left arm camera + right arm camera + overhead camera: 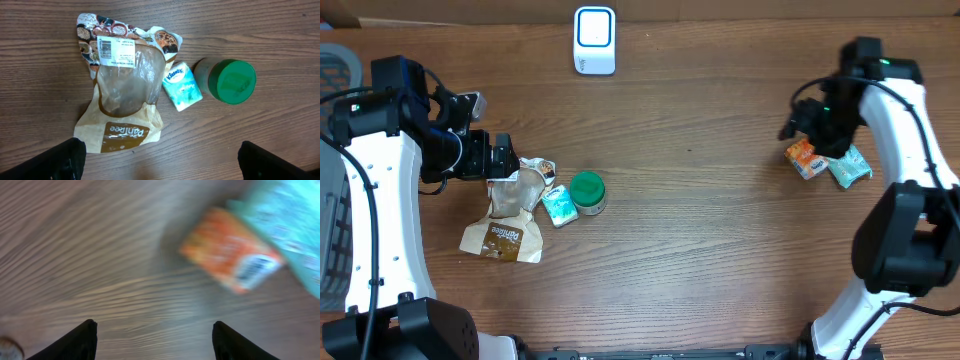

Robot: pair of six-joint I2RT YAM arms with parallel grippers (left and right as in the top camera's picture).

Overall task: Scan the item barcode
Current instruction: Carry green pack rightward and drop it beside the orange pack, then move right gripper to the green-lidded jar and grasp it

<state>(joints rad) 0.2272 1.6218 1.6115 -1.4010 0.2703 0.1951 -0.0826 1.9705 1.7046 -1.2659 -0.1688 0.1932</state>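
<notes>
A brown and clear bread bag (122,95) lies flat, its white barcode label (116,51) facing up. Beside it are a small Kleenex pack (182,86) and a green-lidded jar (230,81). My left gripper (160,165) hovers open just short of the bag (510,215), holding nothing. At the right, an orange packet (232,250) and a teal pack (285,215) lie on the table, blurred. My right gripper (155,342) is open over bare wood beside the orange packet (804,158), with nothing between its fingers. The white scanner (594,40) stands at the back middle.
The wooden table (700,240) fills all the views. A grey basket (335,65) sits at the far left edge. The right arm (900,130) curves up the right side and the left arm (380,200) up the left side.
</notes>
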